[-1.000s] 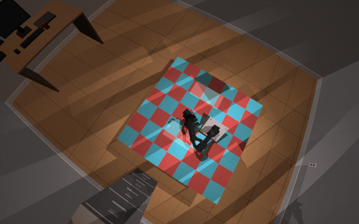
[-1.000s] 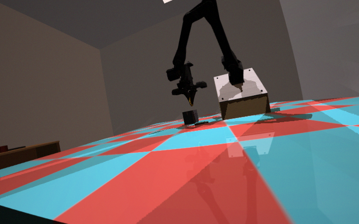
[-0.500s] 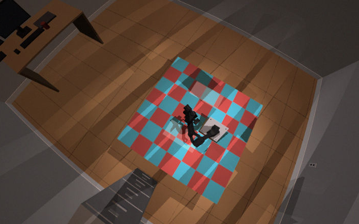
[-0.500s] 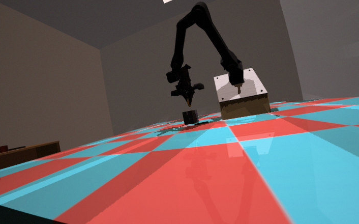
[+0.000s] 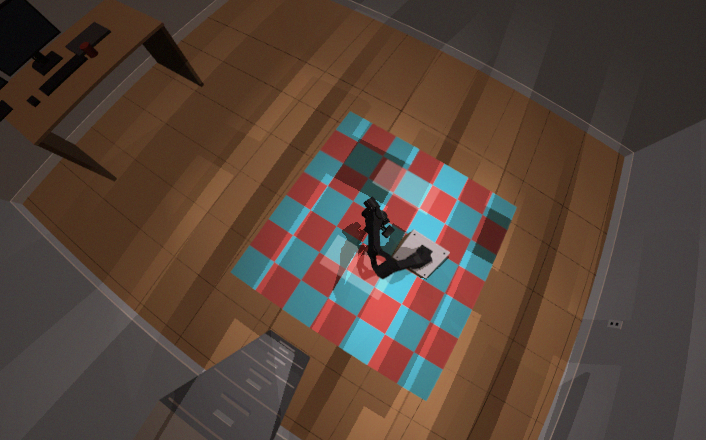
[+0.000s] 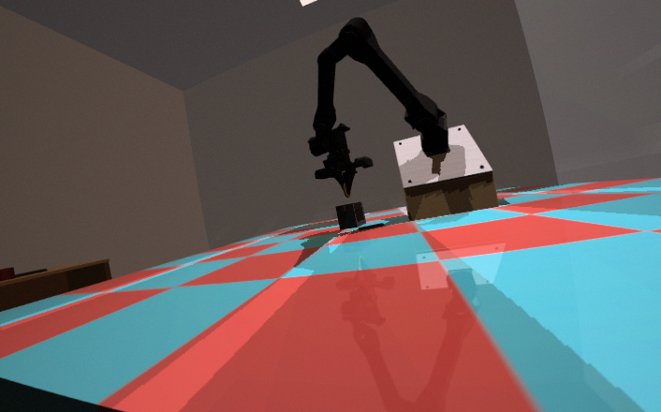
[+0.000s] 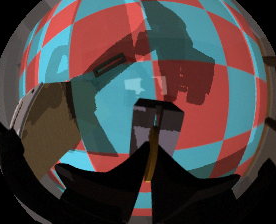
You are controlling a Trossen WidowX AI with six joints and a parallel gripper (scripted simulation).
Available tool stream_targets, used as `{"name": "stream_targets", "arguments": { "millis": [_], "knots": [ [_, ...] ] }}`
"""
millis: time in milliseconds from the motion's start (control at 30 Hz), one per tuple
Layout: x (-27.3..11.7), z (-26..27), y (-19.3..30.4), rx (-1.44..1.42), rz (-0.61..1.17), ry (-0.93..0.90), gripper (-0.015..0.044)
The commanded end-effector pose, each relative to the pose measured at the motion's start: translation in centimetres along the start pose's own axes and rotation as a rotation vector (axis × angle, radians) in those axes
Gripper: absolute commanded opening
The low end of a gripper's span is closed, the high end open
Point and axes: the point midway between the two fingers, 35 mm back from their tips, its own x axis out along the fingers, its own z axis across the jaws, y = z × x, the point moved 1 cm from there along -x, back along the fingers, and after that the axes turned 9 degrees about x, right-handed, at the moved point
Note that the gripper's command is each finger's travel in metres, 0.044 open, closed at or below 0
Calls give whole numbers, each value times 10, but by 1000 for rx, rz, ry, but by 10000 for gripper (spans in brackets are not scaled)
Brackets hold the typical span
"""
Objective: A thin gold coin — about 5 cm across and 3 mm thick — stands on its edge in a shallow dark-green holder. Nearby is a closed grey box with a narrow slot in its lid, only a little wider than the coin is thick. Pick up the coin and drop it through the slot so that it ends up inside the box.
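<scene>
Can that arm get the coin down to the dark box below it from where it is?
Probably yes. The end effector is shut on the gold coin and hangs above the box, with only open air between them. Whether the coin lines up with the slot cannot be told.

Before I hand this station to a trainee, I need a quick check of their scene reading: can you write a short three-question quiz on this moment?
1. True or false: the thin gold coin is pinched in the black arm's gripper, jaws shut on it.
2. Multiple choice: in the exterior view, the coin hangs (a) above the small dark closed box, clear of its lid; (b) resting on the checkered red and blue mat; (c) on the arm's wooden base block.
3. Fill in: in the wrist view the coin shows as a thin line, so it is seen ____-on.

Key: 1 true; 2 a; 3 edge.
</scene>
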Motion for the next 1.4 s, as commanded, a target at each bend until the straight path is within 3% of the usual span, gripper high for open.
{"name": "stream_targets", "arguments": {
  "millis": [0, 1367],
  "knots": [
    [0, -7, 9, -7, 2, 2, 0],
    [3, -9, 12, -5, -4, -2, 0]
  ]
}}
